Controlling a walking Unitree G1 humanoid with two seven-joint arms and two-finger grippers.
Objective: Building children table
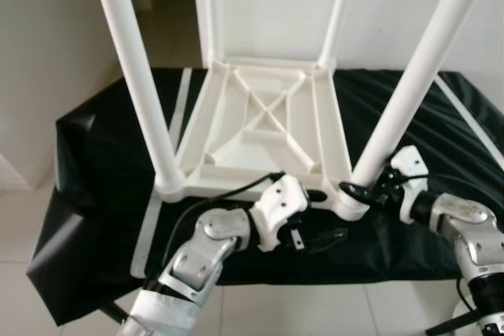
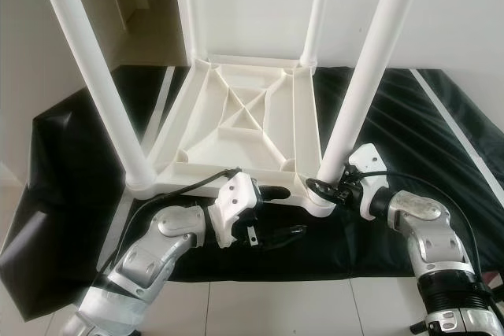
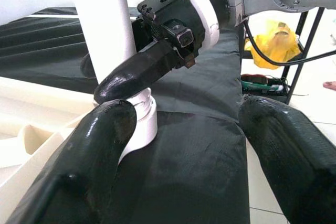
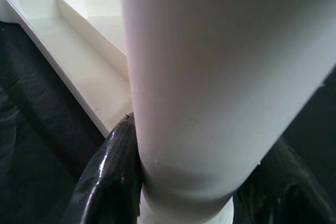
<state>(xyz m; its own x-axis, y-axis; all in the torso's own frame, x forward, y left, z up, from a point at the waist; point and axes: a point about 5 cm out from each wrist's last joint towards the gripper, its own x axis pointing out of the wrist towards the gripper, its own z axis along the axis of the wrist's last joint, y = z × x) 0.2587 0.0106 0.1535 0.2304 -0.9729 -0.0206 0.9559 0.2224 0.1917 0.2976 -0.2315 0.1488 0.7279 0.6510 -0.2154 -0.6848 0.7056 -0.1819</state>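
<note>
A white plastic children's table (image 1: 260,127) lies upside down on a black-covered surface, its four legs pointing up. My right gripper (image 1: 364,192) is shut on the near right leg (image 1: 417,76) just above its socket. In the right wrist view the black fingers (image 4: 110,177) hug both sides of that leg (image 4: 220,77). My left gripper (image 1: 327,214) is open at the table's front rim, left of that leg. One of its fingers (image 3: 89,161) lies by the leg's base (image 3: 142,114) and the other sits over the black cloth. Nothing is between them.
The near left leg (image 1: 138,76) and two far legs (image 1: 339,5) stand upright. White tape strips (image 1: 181,100) cross the black cover (image 1: 94,163), whose front edge is just behind my grippers. A yellow bag (image 3: 273,45) hangs by a black stand to the right.
</note>
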